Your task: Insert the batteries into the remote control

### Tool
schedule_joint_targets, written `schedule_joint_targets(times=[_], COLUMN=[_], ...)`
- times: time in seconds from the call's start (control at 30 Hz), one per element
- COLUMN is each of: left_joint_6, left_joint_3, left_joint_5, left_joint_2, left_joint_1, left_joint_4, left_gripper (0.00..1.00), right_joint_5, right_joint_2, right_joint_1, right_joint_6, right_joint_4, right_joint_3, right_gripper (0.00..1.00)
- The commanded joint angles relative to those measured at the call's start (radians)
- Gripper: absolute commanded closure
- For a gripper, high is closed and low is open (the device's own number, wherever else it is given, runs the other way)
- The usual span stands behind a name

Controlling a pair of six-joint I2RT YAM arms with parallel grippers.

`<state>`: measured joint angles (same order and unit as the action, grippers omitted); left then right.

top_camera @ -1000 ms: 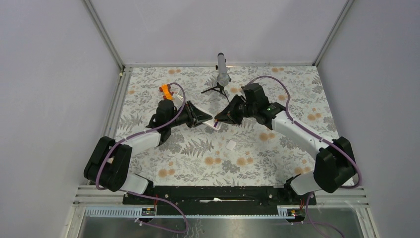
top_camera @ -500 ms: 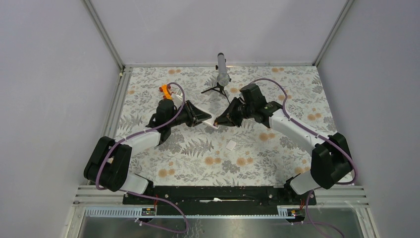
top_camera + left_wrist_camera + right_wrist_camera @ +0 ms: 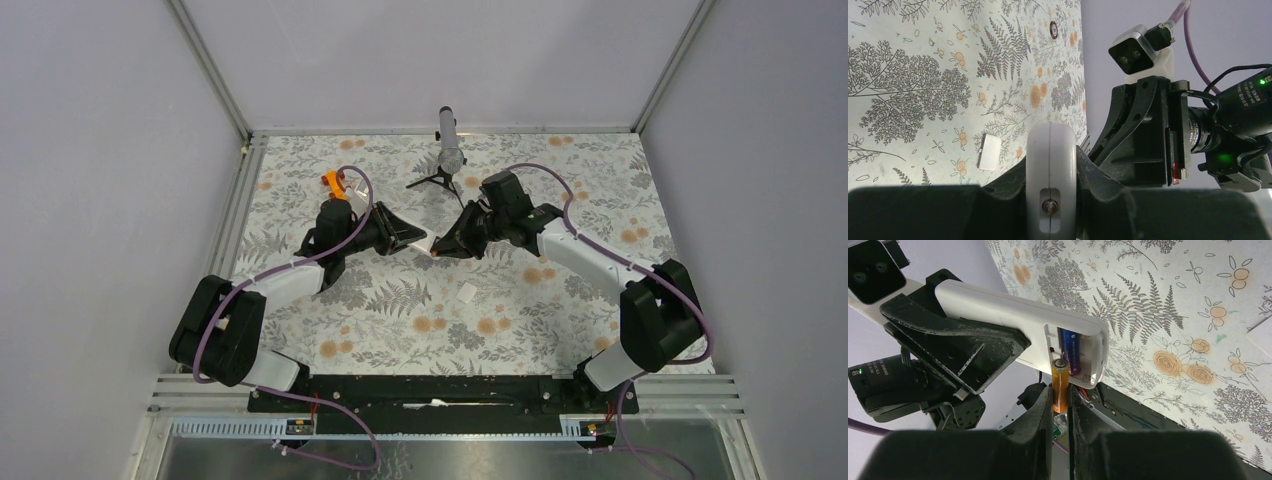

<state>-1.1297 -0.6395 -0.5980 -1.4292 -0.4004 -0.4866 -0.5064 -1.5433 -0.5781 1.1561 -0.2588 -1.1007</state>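
My left gripper (image 3: 420, 240) is shut on the white remote control (image 3: 1051, 180) and holds it above the table; in the right wrist view the remote (image 3: 998, 310) shows its open battery bay. The dark blue-purple battery (image 3: 1071, 354) lies in the bay. My right gripper (image 3: 1061, 405) is shut on the orange battery (image 3: 1060, 385), whose tip touches the bay's open end beside the blue one. In the top view the right gripper (image 3: 440, 247) meets the left one at the remote (image 3: 430, 244).
The flat white square cover (image 3: 466, 291) lies on the floral mat, and it also shows in the left wrist view (image 3: 990, 151). An orange piece (image 3: 334, 181) sits at the left arm's wrist. A small tripod with a grey cylinder (image 3: 448, 150) stands at the back.
My right gripper has moved down a little, keeping the orange battery at the remote. The left arm has barely moved.
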Motion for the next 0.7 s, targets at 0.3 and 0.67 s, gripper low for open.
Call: schedule_joint_targets(times=[0.3, 0.67], left_joint_6=[0.025, 0.034], left_joint_3=[-0.045, -0.044], left_joint_5=[0.010, 0.002], left_joint_2=[0.039, 0.050], left_joint_1=[-0.005, -0.005], left_joint_4=[-0.028, -0.028], left_gripper=[1.00, 1.00], right_joint_5=[-0.015, -0.025], right_joint_2=[-0.022, -0.033], right_joint_1=[-0.007, -0.006], right_joint_6=[0.022, 0.027], right_joint_4=[-0.036, -0.051], right_joint_3=[-0.041, -0.042], right_gripper=[0.86, 0.83])
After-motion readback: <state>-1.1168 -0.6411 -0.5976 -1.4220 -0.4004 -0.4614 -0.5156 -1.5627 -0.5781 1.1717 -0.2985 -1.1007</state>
